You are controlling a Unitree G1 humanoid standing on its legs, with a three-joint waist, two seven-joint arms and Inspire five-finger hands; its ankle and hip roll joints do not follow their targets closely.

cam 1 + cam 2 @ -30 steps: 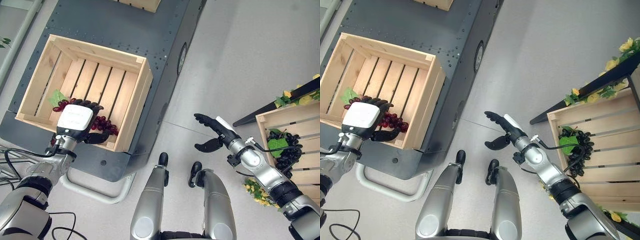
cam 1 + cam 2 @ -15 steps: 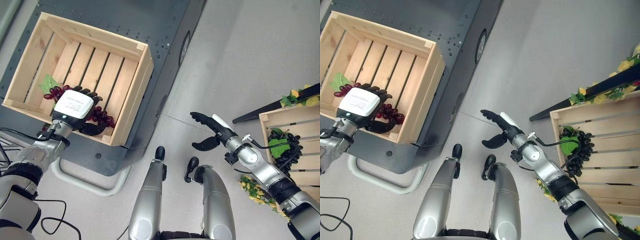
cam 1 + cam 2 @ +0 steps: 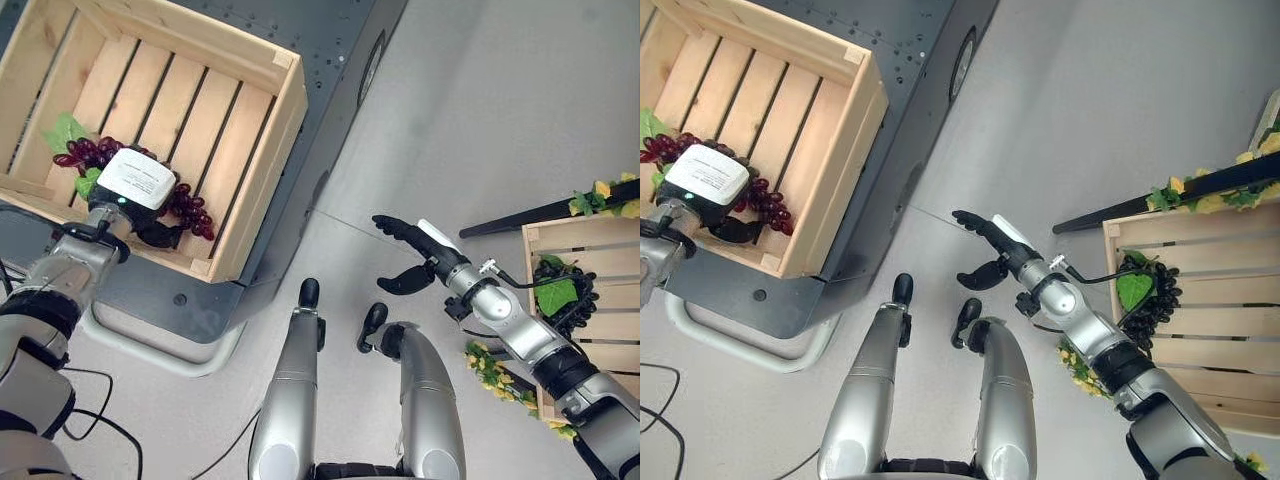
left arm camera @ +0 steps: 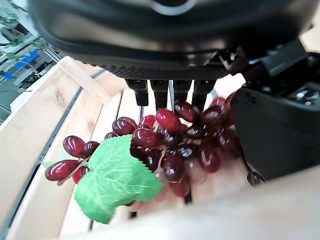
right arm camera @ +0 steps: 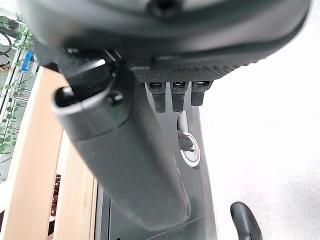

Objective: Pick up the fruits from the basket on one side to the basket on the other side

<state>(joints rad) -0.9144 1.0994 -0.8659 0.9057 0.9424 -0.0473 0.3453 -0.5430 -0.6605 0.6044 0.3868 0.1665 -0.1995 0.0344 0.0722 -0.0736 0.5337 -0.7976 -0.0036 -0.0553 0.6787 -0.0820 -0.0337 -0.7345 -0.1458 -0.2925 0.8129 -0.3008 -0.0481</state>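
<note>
A bunch of red grapes (image 4: 175,145) with a green leaf lies on the slats of the left wooden crate (image 3: 255,190), close to its near wall. My left hand (image 3: 128,180) rests over the bunch. Its fingers are straight above the grapes and its thumb (image 4: 270,130) stands beside them, so the hand is open. My right hand (image 3: 420,245) hangs open and holds nothing over the floor between the two crates. A bunch of dark grapes (image 3: 575,305) with a leaf lies in the right wooden crate (image 3: 610,235).
The left crate stands on a dark metal platform (image 3: 340,40). A dark rail with yellow flowers and leaves (image 3: 600,195) runs behind the right crate, and more yellow flowers (image 3: 490,370) lie beside it. Grey floor (image 3: 480,110) separates the two sides.
The left crate and its platform have shifted up and nearer in the picture, but the camera has barely turned. My right hand roughly keeps its place; the left has moved lower and stays over the red grapes.
</note>
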